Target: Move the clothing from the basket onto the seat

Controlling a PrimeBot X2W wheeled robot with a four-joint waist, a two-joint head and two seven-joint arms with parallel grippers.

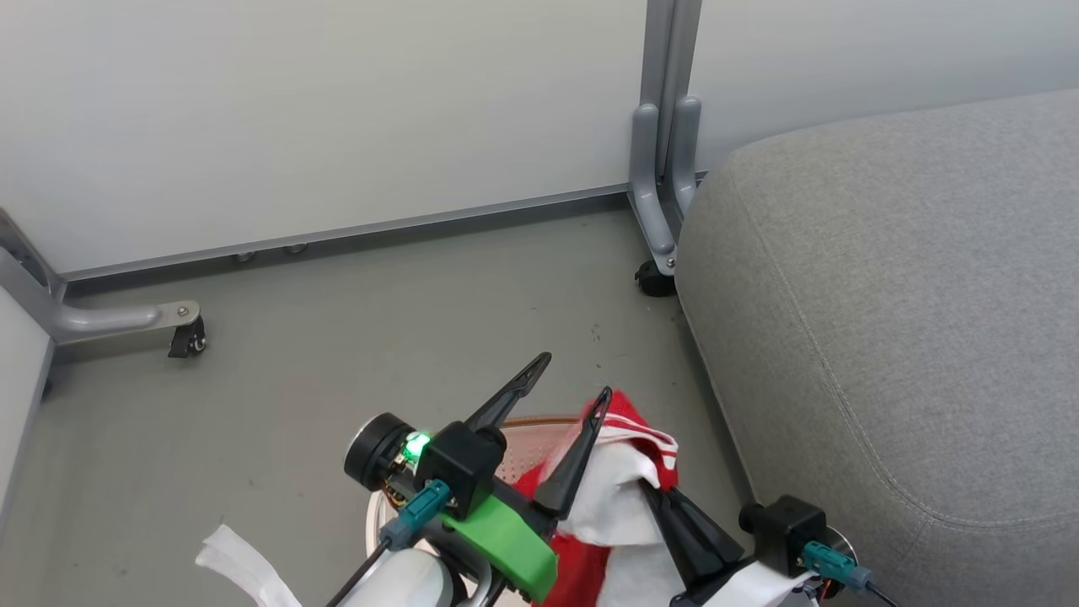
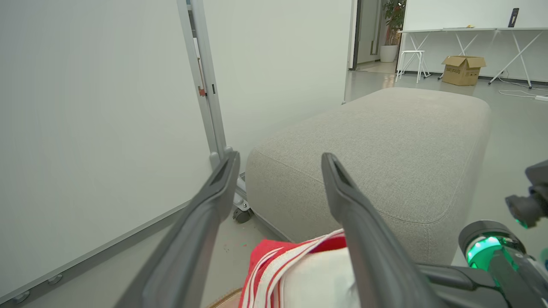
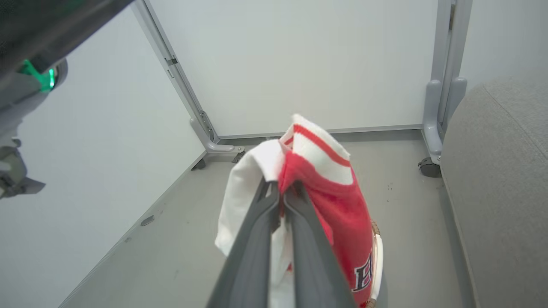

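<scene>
Low at the near edge of the head view, the left gripper (image 1: 573, 381) holds its fingers spread wide with nothing between them. It is above the basket (image 1: 521, 462), of which just a brown arc of rim and a patch of perforated wall show past the arm. Just right of it, the right gripper (image 1: 656, 496) has its fingers pressed together into the clothing (image 1: 628, 459), a red and white bundle raised over the basket, its lower folds cut off by the frame. The seat (image 1: 885, 295) lies to the right, apart from the cloth. A white strip (image 1: 240, 563) at the near left is too partial to identify. Along the left wrist view, the left gripper (image 2: 280, 159) is wide open and empty, with the seat (image 2: 385, 141) beyond it. The clothing (image 2: 267, 265) sits below, half hidden by the right-hand finger, and a sliver of basket (image 2: 229, 299) rim meets the bottom edge. Along the right wrist view, the right gripper (image 3: 280, 191) is clamped on the clothing (image 3: 342, 214), its tips buried in the folds. Black-and-white lettering is cut short at the cloth's lower edge. The basket (image 3: 379, 256) peeks out beneath the cloth, the seat (image 3: 501, 171) lies to the right, and the left arm (image 3: 25, 92) is a blur at the upper left.
</scene>
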